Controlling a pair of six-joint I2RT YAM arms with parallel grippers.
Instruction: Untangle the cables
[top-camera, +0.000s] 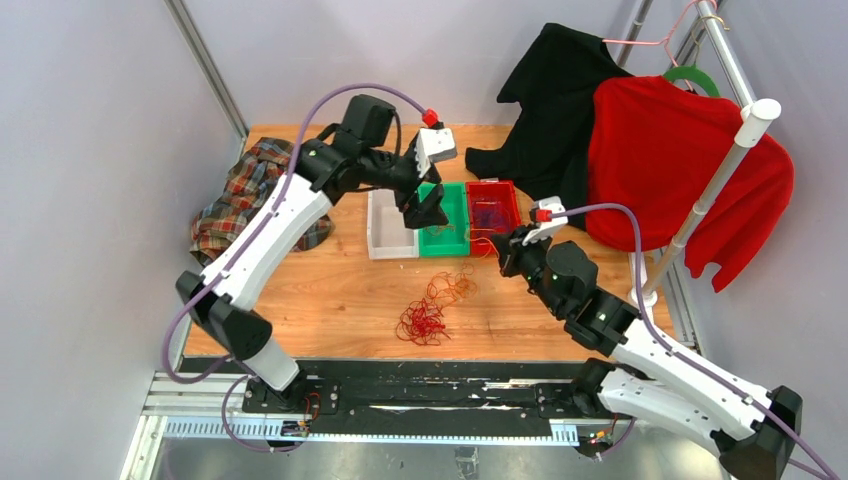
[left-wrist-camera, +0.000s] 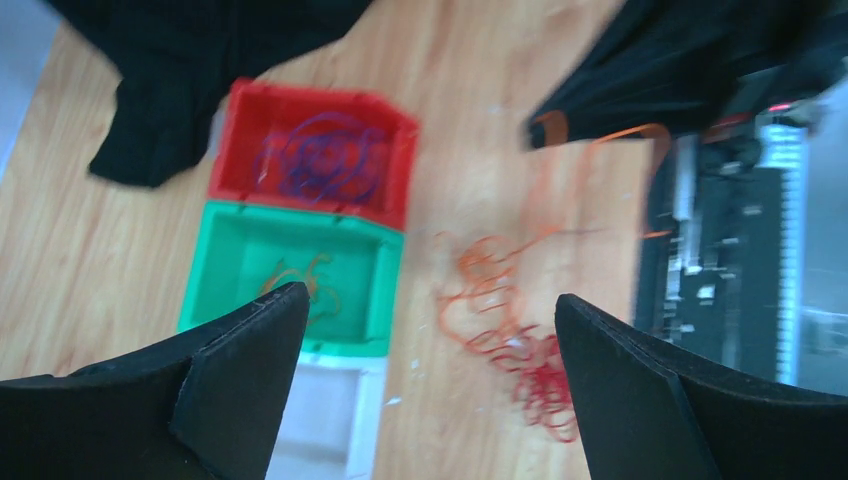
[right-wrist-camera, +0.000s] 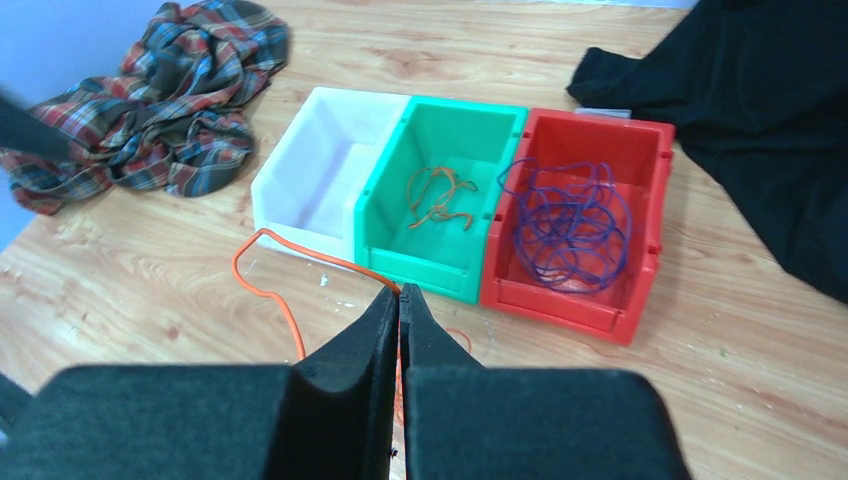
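Note:
A tangle of red and orange cables (top-camera: 430, 308) lies on the wooden table in front of three bins; it also shows in the left wrist view (left-wrist-camera: 512, 335). My right gripper (right-wrist-camera: 400, 292) is shut on a single orange cable (right-wrist-camera: 268, 288) that trails left across the table. In the top view it (top-camera: 500, 250) sits just before the red bin (top-camera: 492, 186). Purple-blue cables (right-wrist-camera: 570, 225) lie in the red bin (right-wrist-camera: 560, 300). An orange strand (right-wrist-camera: 440, 200) lies in the green bin (right-wrist-camera: 385, 210). My left gripper (left-wrist-camera: 430, 310) is open and empty above the green bin (top-camera: 447, 245).
A white bin (top-camera: 385, 245) stands left of the green one. A plaid cloth (top-camera: 250, 190) lies at the table's left edge. A black garment (top-camera: 550, 100) and a red shirt (top-camera: 670, 170) hang by a white rack pole (top-camera: 715, 190) at the right.

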